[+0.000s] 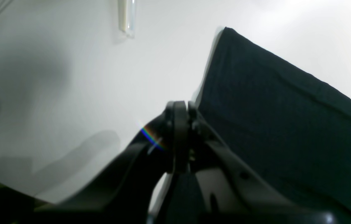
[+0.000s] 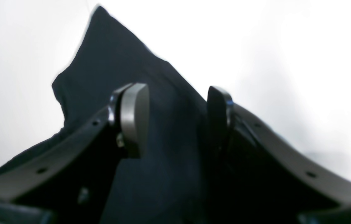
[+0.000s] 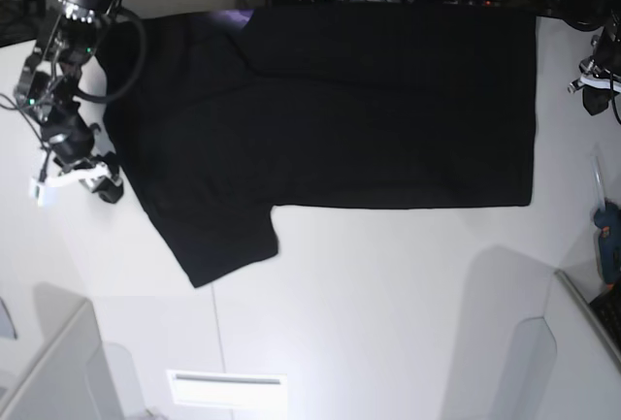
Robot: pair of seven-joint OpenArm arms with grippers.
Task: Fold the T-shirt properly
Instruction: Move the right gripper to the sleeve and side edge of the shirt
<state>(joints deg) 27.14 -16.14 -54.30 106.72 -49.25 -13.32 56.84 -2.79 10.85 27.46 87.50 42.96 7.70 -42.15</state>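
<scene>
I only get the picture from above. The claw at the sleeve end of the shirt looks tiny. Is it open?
Observer: Yes. Its wrist camera shows the right gripper with its jaws wide apart.
Child: Is anything between them?
Observer: Only the black T-shirt shows in the gap. I cannot tell whether the jaws touch it.
Child: And the claw at the other end?
Observer: The left gripper is shut, with its jaws pressed together high above the table. No cloth is caught.
</scene>
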